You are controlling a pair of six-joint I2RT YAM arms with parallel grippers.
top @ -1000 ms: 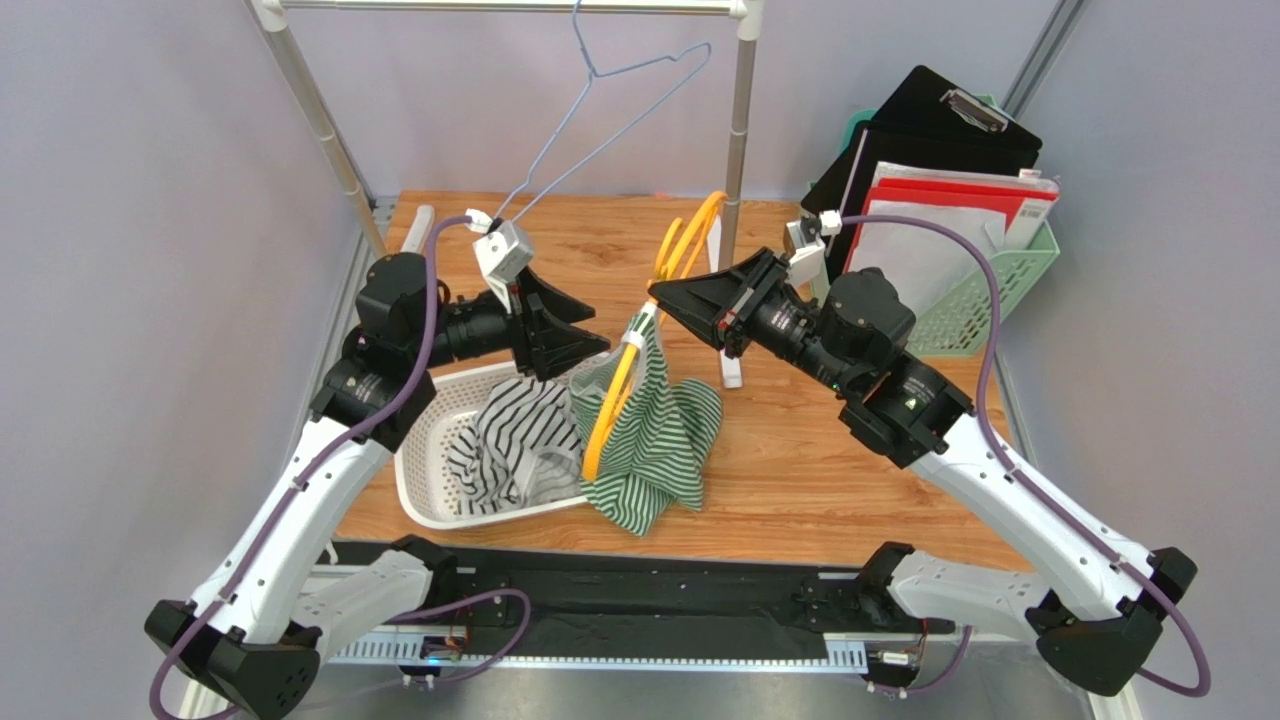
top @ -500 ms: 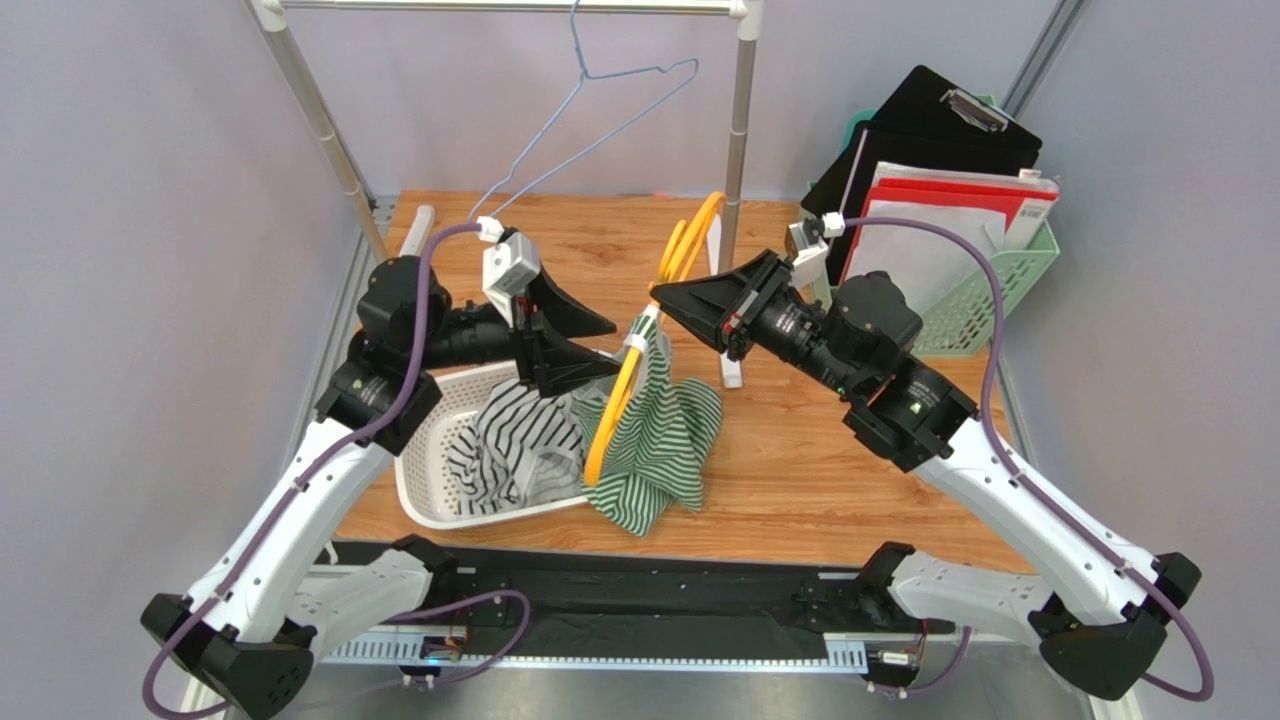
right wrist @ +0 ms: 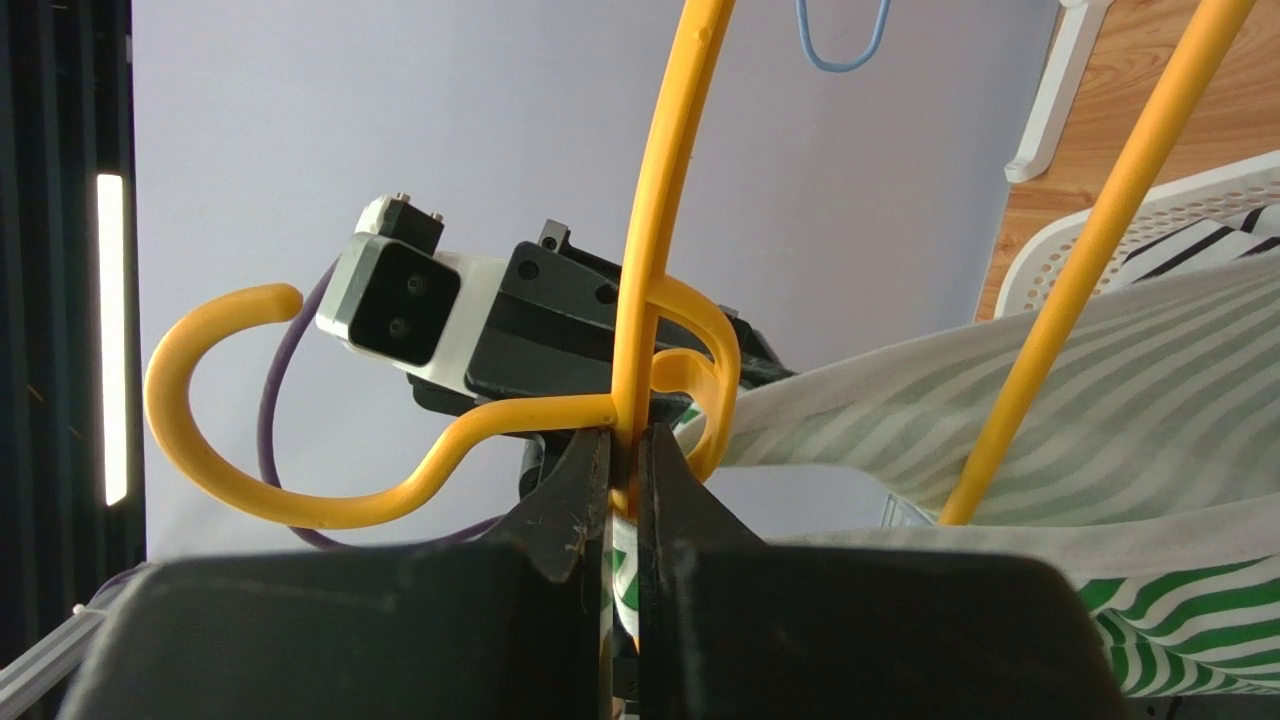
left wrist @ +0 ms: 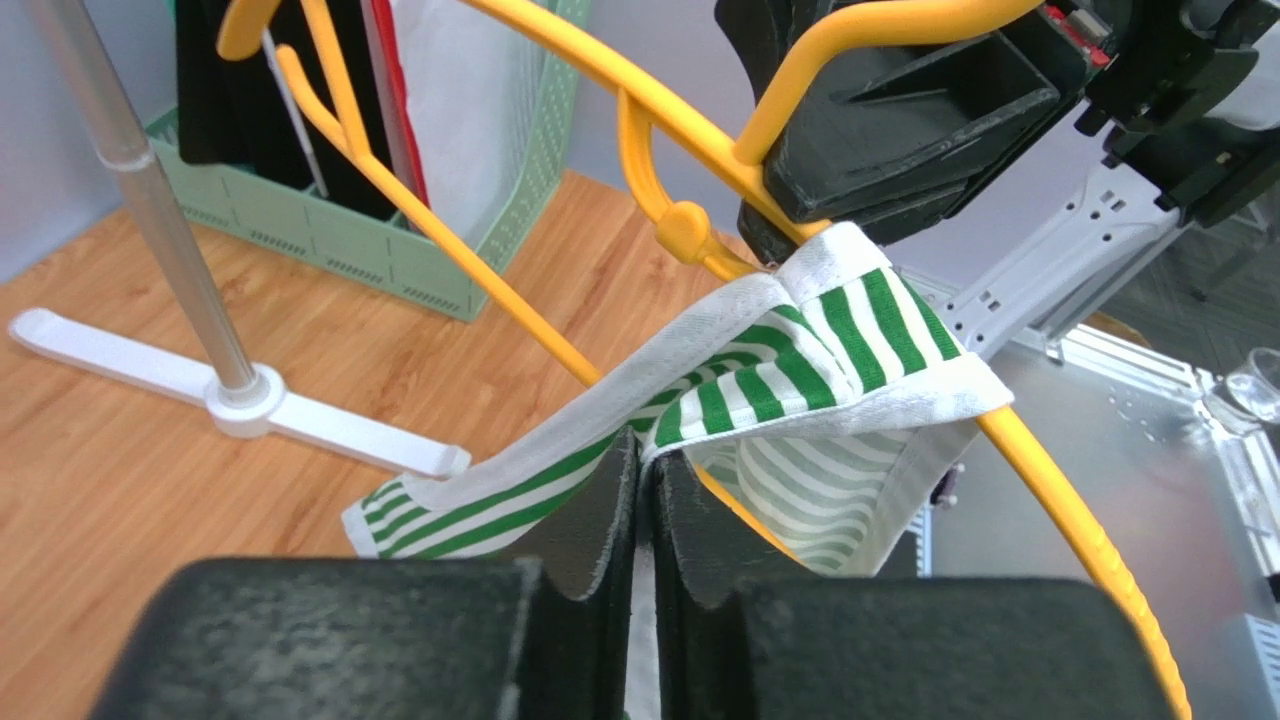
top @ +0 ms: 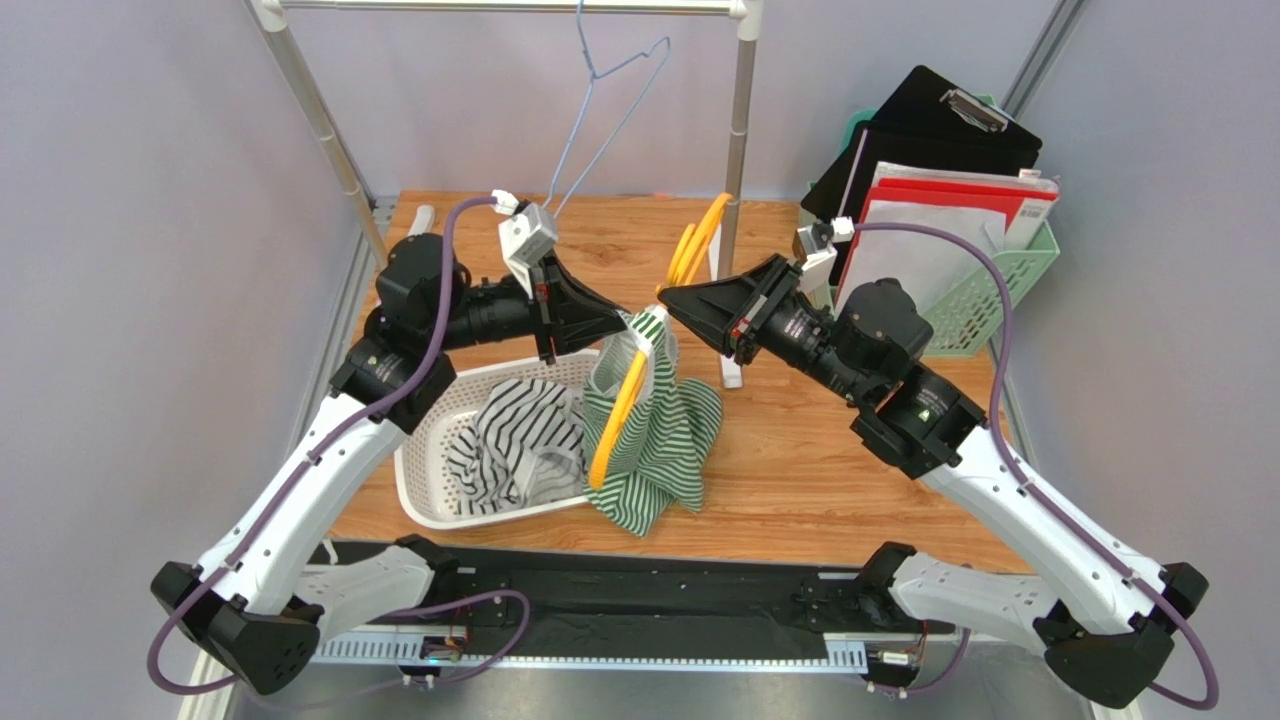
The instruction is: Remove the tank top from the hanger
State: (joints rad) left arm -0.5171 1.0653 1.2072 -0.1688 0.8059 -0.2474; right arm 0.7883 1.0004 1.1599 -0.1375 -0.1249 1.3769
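Wooden tabletop [top: 819, 450], light grain. At its middle a green-and-white striped tank top [top: 661, 438] hangs from a yellow plastic hanger [top: 613, 417], held up between both arms. Its lower folds are bunched on the wood just right of a white slotted laundry basket [top: 425, 450]. Left gripper [left wrist: 643, 468]: fingers pinched together on the tank top's white-edged shoulder strap, the fabric running into the seam between the pads, plain in the left wrist view. The strap is still draped over the hanger's sloping arm. Right gripper [right wrist: 628, 447]: fingers clenched on the hanger's neck just below the hook, which curls off to the left in the right wrist view. From overhead the two gripper tips nearly meet at the hanger's top. The basket holds a crumpled black-and-white striped garment [top: 519, 443]. Behind stands a silver clothes-rail post [top: 739, 135]. A thin blue wire hanger [top: 609, 98] hooks on the crossbar. At the far right is a mint-green mesh file basket [top: 999, 293] holding folders and a black clipboard [top: 932, 128].
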